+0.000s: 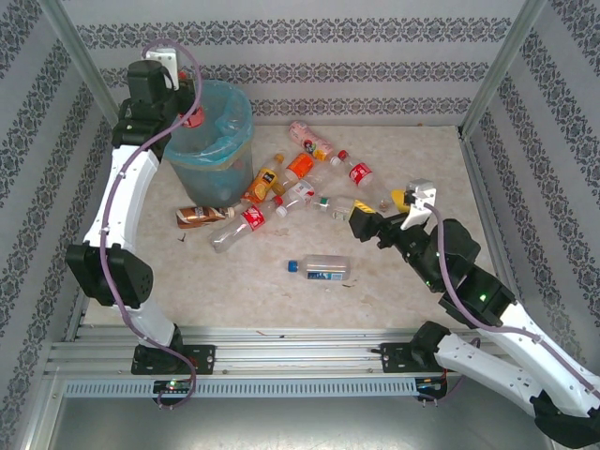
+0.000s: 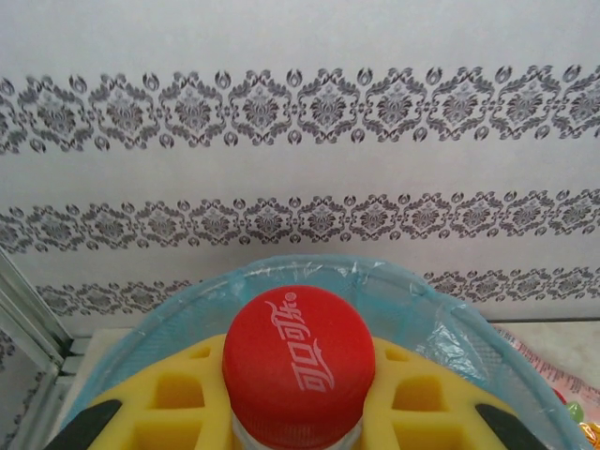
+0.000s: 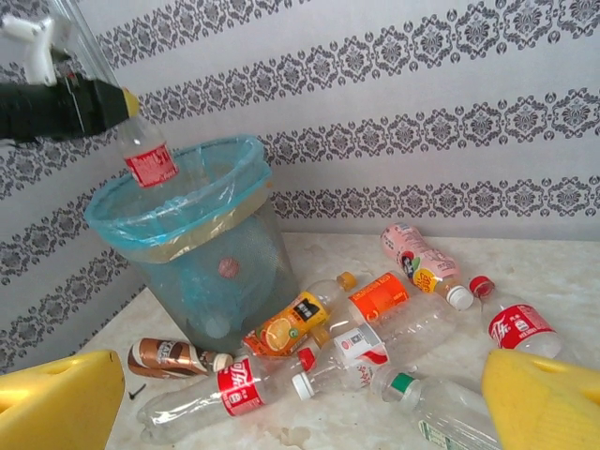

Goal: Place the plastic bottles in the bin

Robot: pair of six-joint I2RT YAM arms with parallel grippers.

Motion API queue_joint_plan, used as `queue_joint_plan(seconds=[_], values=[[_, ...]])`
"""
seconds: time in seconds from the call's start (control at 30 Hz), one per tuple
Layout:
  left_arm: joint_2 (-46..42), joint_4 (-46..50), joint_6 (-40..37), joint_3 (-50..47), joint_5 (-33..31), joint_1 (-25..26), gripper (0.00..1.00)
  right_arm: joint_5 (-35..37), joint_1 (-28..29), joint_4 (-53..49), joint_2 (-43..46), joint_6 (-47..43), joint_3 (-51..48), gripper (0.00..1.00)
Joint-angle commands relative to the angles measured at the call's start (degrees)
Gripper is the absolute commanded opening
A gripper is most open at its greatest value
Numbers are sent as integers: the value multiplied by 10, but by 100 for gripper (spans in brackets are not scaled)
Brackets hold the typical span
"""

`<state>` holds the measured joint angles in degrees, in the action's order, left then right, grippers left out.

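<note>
The left tool (image 1: 191,114) is pinching a cola bottle (image 3: 145,161) by its neck, dangling it over the mouth of the bin (image 3: 187,281), while the right tool (image 3: 300,417) is hovering spread wide above the heap of bottles (image 1: 300,192) on the tabletop (image 1: 412,150). They are looking light, thin-walled and apt to roll or crumple, making the stiff neck the likeliest hold. The heap is lying crisscrossed and touching, crowding any single pick, whereas the blue-capped bottle (image 1: 321,269) is lying apart.

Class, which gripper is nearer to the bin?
Left. The left gripper holds a red-capped bottle above the bin; the right gripper, open, is beyond the scattered bottles, farther away.
</note>
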<state>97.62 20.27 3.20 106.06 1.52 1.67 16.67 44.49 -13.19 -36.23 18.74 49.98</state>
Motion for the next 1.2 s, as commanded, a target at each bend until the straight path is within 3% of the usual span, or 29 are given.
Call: queue_joint_plan(seconds=[0.0, 0.07, 0.1, 0.2, 0.23, 0.33, 0.47, 0.63, 0.67, 0.77, 0.87, 1.03, 1.17], values=[[3, -41, 27, -34, 24, -8, 0, 10, 2, 0, 11, 9, -2, 97], [4, -45, 26, -61, 31, -9, 0, 10, 2, 1, 12, 12, -5, 97], [4, -50, 26, -75, 35, -9, 6, 9, 2, 0, 12, 13, -5, 97], [4, -57, 25, -99, 56, -9, 43, 5, 2, 1, 10, 20, -8, 97], [5, -58, 26, -103, 62, -10, 51, 4, 2, 2, 11, 23, -8, 97], [2, -64, 33, -109, 68, -10, 53, 3, 2, 4, 10, 28, -11, 97], [2, -67, 36, -109, 82, -10, 50, 5, 2, 5, 9, 31, -13, 97], [11, -68, 38, -114, 106, -10, 29, 8, 2, 6, 7, 32, -15, 97], [14, -65, 38, -113, 109, -10, 29, 8, 2, 6, 6, 32, -15, 97], [29, -42, 28, -99, 112, -10, 48, 8, 2, 8, 5, 31, -15, 97], [47, -6, 15, -71, 104, -10, 48, 8, 1, 9, 3, 29, -14, 97], [52, 5, 5, -60, 105, -10, 13, 10, 2, 9, -1, 28, -12, 96], [33, -32, -14, -69, 96, -10, 0, 10, 1, 11, -6, 31, -10, 96]])
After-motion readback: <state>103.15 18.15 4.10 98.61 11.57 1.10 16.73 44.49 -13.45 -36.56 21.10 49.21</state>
